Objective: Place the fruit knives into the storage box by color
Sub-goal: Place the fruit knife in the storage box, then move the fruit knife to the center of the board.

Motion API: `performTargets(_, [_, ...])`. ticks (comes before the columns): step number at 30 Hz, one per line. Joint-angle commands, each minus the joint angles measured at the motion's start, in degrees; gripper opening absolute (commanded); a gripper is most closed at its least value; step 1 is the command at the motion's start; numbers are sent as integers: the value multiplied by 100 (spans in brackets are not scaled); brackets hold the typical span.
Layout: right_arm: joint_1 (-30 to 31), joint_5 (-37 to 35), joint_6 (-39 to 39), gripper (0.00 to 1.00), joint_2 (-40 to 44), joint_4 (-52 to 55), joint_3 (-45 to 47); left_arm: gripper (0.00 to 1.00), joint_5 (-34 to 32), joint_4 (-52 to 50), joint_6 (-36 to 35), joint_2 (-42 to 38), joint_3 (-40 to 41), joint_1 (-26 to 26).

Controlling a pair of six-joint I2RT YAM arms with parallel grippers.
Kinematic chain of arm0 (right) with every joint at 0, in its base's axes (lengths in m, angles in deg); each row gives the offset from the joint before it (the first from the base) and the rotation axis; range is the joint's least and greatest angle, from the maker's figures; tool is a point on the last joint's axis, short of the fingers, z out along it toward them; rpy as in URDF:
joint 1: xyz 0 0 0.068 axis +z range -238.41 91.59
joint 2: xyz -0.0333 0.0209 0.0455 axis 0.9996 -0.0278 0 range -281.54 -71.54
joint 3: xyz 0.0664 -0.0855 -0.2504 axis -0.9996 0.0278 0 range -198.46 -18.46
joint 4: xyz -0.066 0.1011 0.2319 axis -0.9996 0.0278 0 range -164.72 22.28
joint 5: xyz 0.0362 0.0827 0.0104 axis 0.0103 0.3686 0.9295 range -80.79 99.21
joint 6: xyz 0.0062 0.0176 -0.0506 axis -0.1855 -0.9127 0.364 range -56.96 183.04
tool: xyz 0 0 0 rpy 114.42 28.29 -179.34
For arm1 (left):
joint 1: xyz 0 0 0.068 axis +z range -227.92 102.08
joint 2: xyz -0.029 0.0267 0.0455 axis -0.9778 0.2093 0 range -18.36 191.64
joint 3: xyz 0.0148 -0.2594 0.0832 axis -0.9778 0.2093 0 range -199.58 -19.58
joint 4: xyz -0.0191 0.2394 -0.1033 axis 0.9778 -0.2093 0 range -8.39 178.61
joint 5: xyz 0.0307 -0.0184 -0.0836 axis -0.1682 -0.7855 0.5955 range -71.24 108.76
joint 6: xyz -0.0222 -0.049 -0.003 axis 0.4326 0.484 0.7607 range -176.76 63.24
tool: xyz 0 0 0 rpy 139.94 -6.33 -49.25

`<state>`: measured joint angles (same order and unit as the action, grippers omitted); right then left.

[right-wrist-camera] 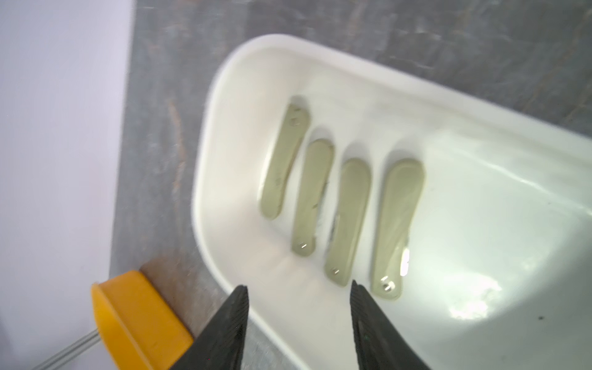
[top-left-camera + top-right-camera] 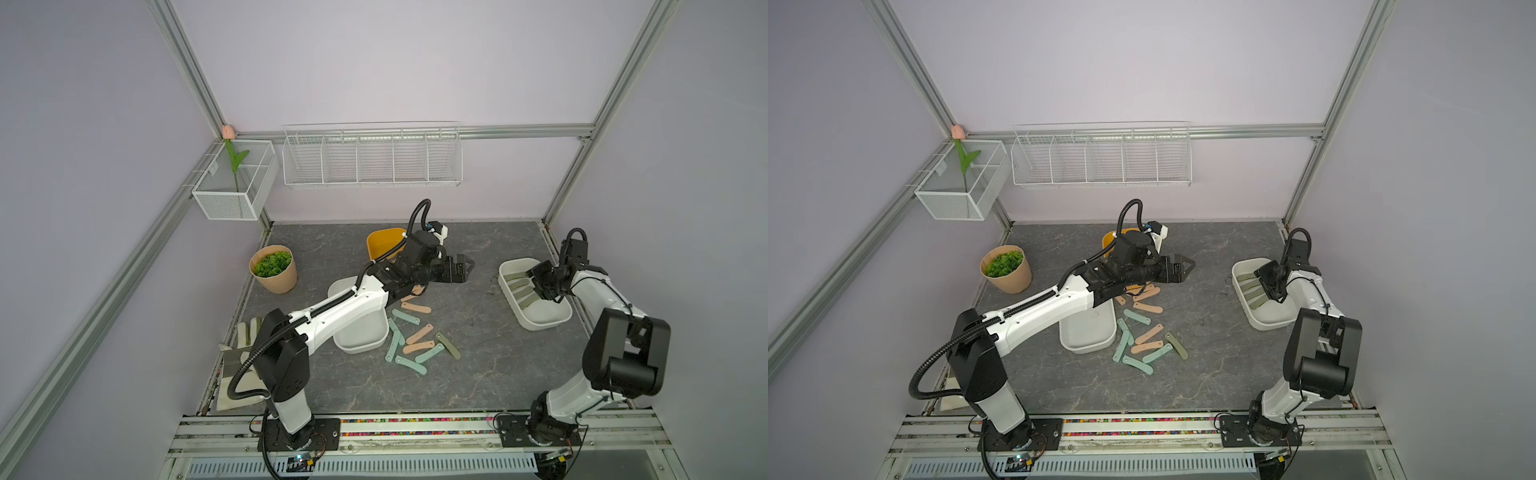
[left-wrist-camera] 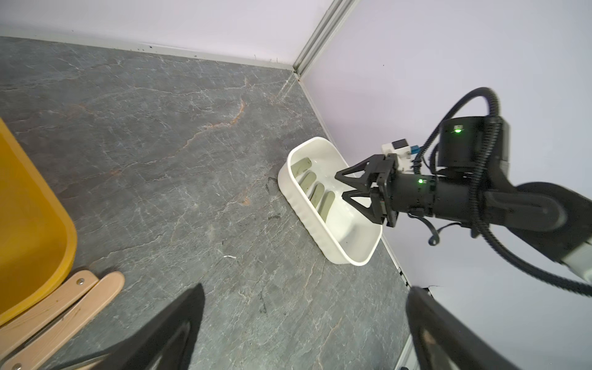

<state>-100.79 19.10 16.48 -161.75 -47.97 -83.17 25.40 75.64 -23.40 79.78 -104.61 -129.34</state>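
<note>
Several olive fruit knives lie side by side in the white storage box at the table's right, also seen in a top view. My right gripper hangs open just above them, nothing between its fingers. Loose peach, teal and olive knives lie scattered mid-table. My left gripper is open and empty in the air over bare table, near the yellow box. A second white box sits partly under my left arm.
A potted green plant stands at the back left. A pale striped glove lies at the table's left edge. A wire rack and a mesh basket with a tulip hang on the walls.
</note>
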Motion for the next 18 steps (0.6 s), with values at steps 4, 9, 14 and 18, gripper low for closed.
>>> performTargets(4, [940, -81, 829, 57, 862, 508, 193, 99, -478, 63, 123, -862, 990, 119])
performTargets(9, [2127, -582, 1449, 58, 1315, 697, 706, 99, -850, 204, 267, -1526, 1897, 167])
performTargets(14, [3411, -1329, 1852, 58, 1478, 877, 1176, 99, -1114, 285, 416, -2075, 2614, 235])
performTargets(18, [4199, -1868, 2076, 62, 1484, 1199, 1367, 99, -1249, 313, 525, -2345, 2945, 275])
